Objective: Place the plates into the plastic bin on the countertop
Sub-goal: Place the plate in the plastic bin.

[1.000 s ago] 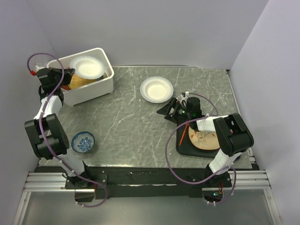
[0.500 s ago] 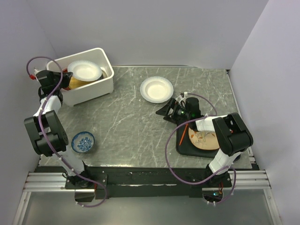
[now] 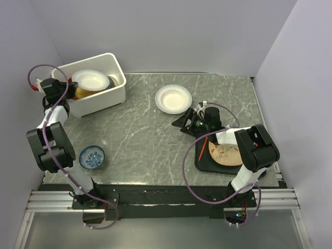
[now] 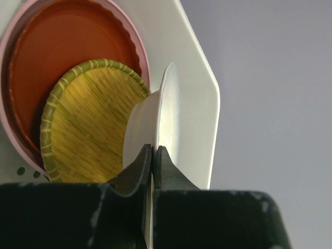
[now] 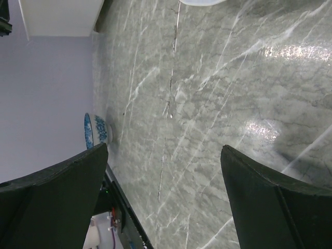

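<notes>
Workspace from above, with both wrist views. My left gripper (image 4: pixel 154 157) is clenched on the rim of a white plate (image 3: pixel 91 79), held tilted, mostly face up, inside the plastic bin (image 3: pixel 115 93) at the far left corner of the countertop (image 3: pixel 145 135). Stacked beneath that plate, as the left wrist view shows, are a woven yellow plate (image 4: pixel 85 122), a red-orange plate (image 4: pixel 62 44) and a pink plate (image 4: pixel 4 78), of which only the rim shows. The bin's tall wall (image 4: pixel 199 109) rises just beyond the held plate. My right gripper (image 5: pixel 164 150) hangs released, jaws wide apart, low over bare stone near a second white plate (image 3: pixel 173 98) lying alone at mid-table. Just beneath that arm sits a black tray (image 3: pixel 205 162) carrying a cream plate with twig drawing (image 3: pixel 227 154) and a thin orange-red stick (image 3: pixel 203 147) that I cannot identify. A small blue-and-white bowl (image 3: pixel 92 156) stands near the left arm's base, well apart from the bin. Count: six plates in view, four in the bin, one on the stone, one on the tray; one bowl, one tray, one bin.
</notes>
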Action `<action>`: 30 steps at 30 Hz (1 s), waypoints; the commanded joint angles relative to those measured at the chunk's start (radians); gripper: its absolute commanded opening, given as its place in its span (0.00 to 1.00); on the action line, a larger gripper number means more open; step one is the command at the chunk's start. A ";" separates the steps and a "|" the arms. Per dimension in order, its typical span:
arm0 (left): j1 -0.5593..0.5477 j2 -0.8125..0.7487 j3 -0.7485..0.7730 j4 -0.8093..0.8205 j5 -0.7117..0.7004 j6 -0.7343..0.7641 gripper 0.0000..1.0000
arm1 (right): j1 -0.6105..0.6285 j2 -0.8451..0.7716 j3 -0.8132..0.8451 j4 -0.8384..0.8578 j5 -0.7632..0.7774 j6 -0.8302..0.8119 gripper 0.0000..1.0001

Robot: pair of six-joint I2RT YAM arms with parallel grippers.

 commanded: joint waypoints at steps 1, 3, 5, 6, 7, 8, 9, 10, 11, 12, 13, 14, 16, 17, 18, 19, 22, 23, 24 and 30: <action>0.008 -0.009 0.021 0.078 -0.009 -0.012 0.01 | 0.010 0.014 0.034 0.019 -0.005 -0.011 0.96; 0.008 -0.006 0.015 0.078 -0.015 -0.013 0.01 | 0.009 0.014 0.034 0.016 -0.003 -0.013 0.96; 0.006 -0.004 0.006 0.074 -0.017 -0.015 0.01 | 0.009 0.014 0.034 0.015 -0.005 -0.014 0.96; 0.008 -0.004 0.003 0.067 -0.021 -0.016 0.01 | 0.009 0.015 0.035 0.016 -0.005 -0.014 0.96; 0.006 -0.004 0.000 0.064 -0.021 -0.018 0.01 | 0.009 0.017 0.037 0.016 -0.007 -0.014 0.96; 0.008 -0.006 -0.002 0.063 -0.021 -0.016 0.01 | 0.009 0.017 0.037 0.018 -0.008 -0.013 0.96; 0.008 -0.006 -0.008 0.061 -0.021 -0.018 0.01 | 0.009 0.020 0.037 0.018 -0.010 -0.010 0.96; 0.008 -0.006 -0.013 0.060 -0.026 -0.018 0.01 | 0.010 0.020 0.035 0.021 -0.011 -0.010 0.96; 0.008 -0.007 -0.014 0.055 -0.028 -0.018 0.01 | 0.009 0.021 0.035 0.025 -0.011 -0.007 0.96; 0.008 -0.006 -0.017 0.051 -0.031 -0.018 0.03 | 0.009 0.023 0.034 0.027 -0.013 -0.005 0.96; 0.008 -0.006 -0.017 0.043 -0.034 -0.018 0.04 | 0.009 0.023 0.035 0.029 -0.014 -0.004 0.96; 0.010 -0.003 -0.017 0.041 -0.034 -0.018 0.05 | 0.009 0.023 0.034 0.029 -0.016 -0.004 0.96; 0.008 -0.001 -0.016 0.034 -0.034 -0.018 0.08 | 0.010 0.023 0.034 0.030 -0.013 -0.004 0.96; 0.008 0.000 -0.016 0.031 -0.031 -0.018 0.10 | 0.009 0.023 0.034 0.029 -0.014 -0.004 0.96; 0.008 0.000 -0.016 0.028 -0.032 -0.016 0.14 | 0.010 0.023 0.034 0.029 -0.016 -0.005 0.96; 0.008 0.000 -0.016 0.024 -0.032 -0.016 0.16 | 0.009 0.023 0.034 0.027 -0.014 -0.005 0.96; 0.010 -0.010 -0.019 0.015 -0.044 -0.013 0.31 | 0.009 0.021 0.029 0.030 -0.016 -0.004 0.96; 0.010 -0.019 -0.022 0.014 -0.058 -0.015 0.35 | 0.010 0.021 0.031 0.032 -0.016 -0.004 0.96; 0.010 -0.027 -0.029 0.018 -0.063 -0.013 0.47 | 0.010 0.021 0.031 0.030 -0.017 -0.004 0.96; 0.008 -0.076 -0.026 -0.002 -0.086 -0.001 0.75 | 0.010 0.018 0.026 0.035 -0.017 -0.001 0.97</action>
